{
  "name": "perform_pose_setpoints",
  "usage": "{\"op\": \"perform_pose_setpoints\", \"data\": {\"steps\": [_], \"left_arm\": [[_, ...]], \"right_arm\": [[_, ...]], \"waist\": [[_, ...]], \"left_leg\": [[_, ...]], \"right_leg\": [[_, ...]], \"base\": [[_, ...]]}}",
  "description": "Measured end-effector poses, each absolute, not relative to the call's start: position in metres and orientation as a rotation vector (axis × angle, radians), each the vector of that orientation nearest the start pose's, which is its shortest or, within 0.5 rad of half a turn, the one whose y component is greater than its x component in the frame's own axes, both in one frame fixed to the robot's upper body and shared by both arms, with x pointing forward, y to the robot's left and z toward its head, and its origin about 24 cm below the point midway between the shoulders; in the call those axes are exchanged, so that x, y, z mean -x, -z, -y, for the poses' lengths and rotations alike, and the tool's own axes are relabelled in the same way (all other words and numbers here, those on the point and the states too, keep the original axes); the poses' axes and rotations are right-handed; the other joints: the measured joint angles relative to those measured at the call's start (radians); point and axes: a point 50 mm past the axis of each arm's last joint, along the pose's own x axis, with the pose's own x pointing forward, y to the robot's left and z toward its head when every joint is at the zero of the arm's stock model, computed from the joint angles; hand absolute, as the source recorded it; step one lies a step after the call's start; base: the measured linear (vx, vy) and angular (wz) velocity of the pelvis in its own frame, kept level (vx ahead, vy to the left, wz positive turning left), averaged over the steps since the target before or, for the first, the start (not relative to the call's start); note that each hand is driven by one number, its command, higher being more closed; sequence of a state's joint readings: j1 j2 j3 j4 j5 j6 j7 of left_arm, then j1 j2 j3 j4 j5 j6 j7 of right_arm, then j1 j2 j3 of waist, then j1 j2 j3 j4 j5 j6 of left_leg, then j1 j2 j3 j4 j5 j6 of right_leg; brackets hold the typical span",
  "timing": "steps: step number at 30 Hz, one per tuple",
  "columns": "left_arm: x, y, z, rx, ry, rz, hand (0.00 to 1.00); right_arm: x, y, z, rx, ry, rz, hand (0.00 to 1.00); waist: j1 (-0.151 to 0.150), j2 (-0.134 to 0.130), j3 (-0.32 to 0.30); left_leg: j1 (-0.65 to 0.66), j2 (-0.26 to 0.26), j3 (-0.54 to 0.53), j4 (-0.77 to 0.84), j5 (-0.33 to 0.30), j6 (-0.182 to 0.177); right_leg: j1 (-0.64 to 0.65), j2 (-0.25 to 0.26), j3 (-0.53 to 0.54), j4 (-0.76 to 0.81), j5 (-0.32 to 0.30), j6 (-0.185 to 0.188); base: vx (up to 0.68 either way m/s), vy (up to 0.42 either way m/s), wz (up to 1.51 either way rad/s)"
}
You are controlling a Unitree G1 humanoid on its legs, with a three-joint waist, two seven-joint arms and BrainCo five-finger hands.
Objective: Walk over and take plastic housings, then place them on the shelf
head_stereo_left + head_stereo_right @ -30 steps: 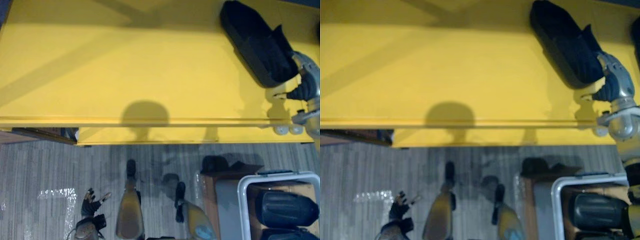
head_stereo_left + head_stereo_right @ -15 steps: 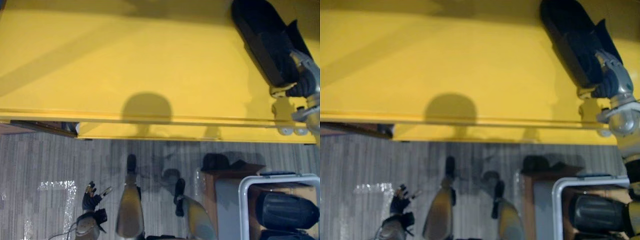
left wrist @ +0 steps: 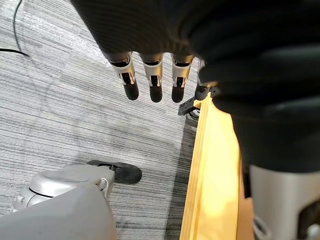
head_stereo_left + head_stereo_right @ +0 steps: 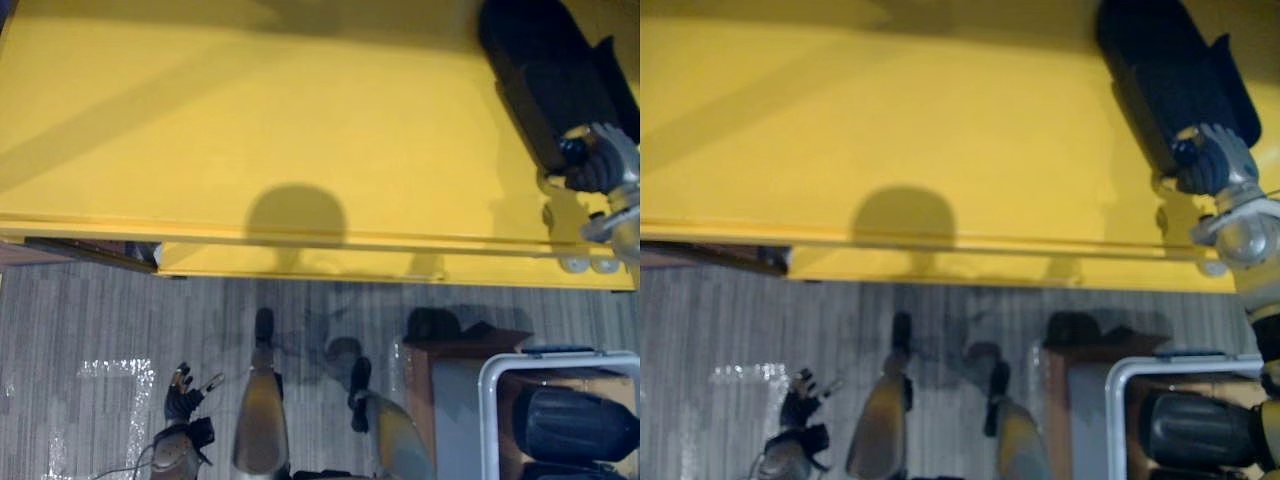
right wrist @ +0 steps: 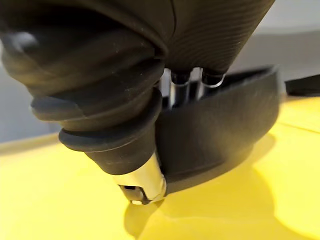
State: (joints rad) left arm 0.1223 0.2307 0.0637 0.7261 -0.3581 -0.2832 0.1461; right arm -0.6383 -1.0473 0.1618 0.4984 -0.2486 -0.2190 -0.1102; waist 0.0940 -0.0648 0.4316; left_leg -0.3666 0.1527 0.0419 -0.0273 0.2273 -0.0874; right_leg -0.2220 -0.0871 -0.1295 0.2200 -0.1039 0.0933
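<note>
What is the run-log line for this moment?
right hand: pinching black housing on yellow shelf, right end | left hand: open, low over carpet | white bin: housings inside

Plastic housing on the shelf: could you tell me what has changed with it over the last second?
The right hand, still gripping the plastic housing, has slid it farther right on the yellow shelf. The left hand, hanging low, and the white bin stayed put.

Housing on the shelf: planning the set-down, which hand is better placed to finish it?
Right. The right hand pinches the housing on the yellow shelf; the left hand hangs open, low above the floor.
</note>
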Motion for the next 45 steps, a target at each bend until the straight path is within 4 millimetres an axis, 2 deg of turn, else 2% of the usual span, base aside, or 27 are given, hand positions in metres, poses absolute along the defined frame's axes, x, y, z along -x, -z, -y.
{"op": "perform_pose_setpoints", "data": {"steps": [8,15,21,25,32,45], "left_arm": [[-0.155,0.096,-0.254,0.081,-0.467,-0.522,0.00],[-0.156,0.099,-0.244,0.087,-0.434,-0.530,0.00],[-0.158,0.100,-0.236,0.113,-0.430,-0.527,0.00],[-0.158,0.103,-0.227,0.120,-0.403,-0.539,0.00],[-0.158,0.105,-0.219,0.148,-0.401,-0.542,0.00],[-0.162,0.103,-0.216,0.154,-0.396,-0.529,0.00]], "right_arm": [[-0.325,-0.239,0.321,1.249,0.262,0.354,1.00],[-0.330,-0.237,0.310,1.107,0.318,0.409,1.00],[-0.336,-0.240,0.304,1.048,0.365,0.434,1.00],[-0.338,-0.241,0.302,0.922,0.404,0.428,1.00],[-0.341,-0.242,0.297,0.905,0.399,0.440,1.00],[-0.345,-0.244,0.293,0.917,0.377,0.414,1.00]], "waist": [[0.005,0.009,0.006],[0.002,0.032,0.018],[0.001,0.036,0.021],[0.002,0.036,0.021],[0.002,0.038,0.020],[0.003,0.042,0.017]], "left_leg": [[0.003,-0.002,-0.005,-0.001,0.003,-0.004],[0.018,-0.014,-0.006,-0.002,0.000,-0.001],[0.018,-0.024,-0.007,0.000,0.000,0.000],[0.019,-0.028,-0.008,0.002,-0.001,0.001],[0.019,-0.033,-0.007,0.005,-0.001,0.001],[0.019,-0.037,-0.008,0.016,-0.004,0.004]], "right_leg": [[-0.003,-0.003,-0.005,0.021,-0.015,0.001],[-0.005,-0.018,-0.006,0.059,-0.039,0.006],[-0.023,-0.031,-0.006,0.102,-0.063,0.010],[-0.028,-0.037,-0.006,0.115,-0.073,0.010],[-0.042,-0.045,-0.005,0.146,-0.090,0.010],[-0.039,-0.050,-0.006,0.153,-0.093,0.012]], "base": [[0.00,-0.004,0.02],[0.00,0.001,0.02],[0.00,0.001,0.02],[0.00,-0.002,0.03],[0.00,0.000,0.00],[0.00,0.000,0.00]]}}
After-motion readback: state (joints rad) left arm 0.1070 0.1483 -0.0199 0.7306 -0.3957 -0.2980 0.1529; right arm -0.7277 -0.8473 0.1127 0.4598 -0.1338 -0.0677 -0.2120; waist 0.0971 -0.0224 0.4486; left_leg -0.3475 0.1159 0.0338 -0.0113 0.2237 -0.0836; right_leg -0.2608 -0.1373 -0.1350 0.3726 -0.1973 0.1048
